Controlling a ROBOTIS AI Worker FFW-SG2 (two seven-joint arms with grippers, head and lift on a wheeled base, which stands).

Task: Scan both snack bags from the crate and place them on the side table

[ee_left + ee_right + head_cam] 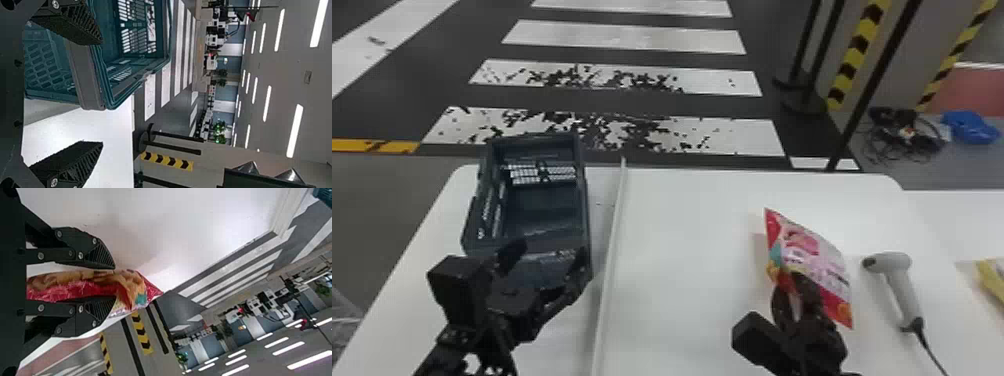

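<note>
Over the counter, beside the scanner, the snack bag is clenched in the right gripper's jaws; the left gripper's are spread, empty. Lightness and slippery softness can be expected, so it is best pinched across its thickness; its long axis is slanted, far left to near right

No lettering is readable, even on the snack bag.

crate looks like matt plastic, scanner's smooth plastic too, snack bag is kinda glossy, tabletop smooth
</note>
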